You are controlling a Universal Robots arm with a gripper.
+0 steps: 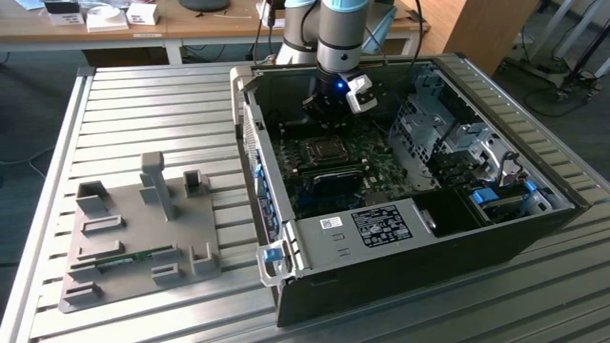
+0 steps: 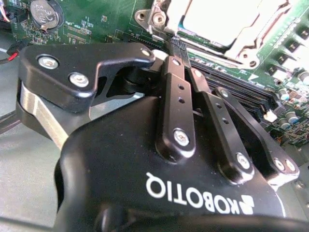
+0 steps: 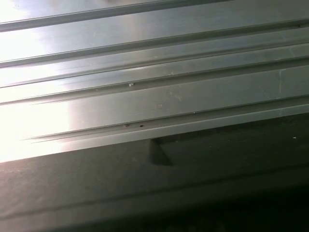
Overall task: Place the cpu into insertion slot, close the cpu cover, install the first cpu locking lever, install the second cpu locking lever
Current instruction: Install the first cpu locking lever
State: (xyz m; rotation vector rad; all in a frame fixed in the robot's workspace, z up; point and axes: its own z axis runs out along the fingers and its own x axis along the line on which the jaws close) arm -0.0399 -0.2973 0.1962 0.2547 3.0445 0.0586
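Pincer (image 2: 175, 44) fingers together, empty, tips just beside the cpu cover (image 2: 166, 12) | cpu (image 2: 227, 17) sits in its socket on the motherboard (image 1: 338, 168) inside the computer case (image 1: 533, 221) | cover: thin, stiff metal, likely slippery; push near its free edge.

I see the flat square silver-topped cpu (image 2: 219, 17) lying level in the metal-rimmed insertion slot (image 1: 325, 151) on the green board — silver frame cover (image 2: 241, 46) down around it.
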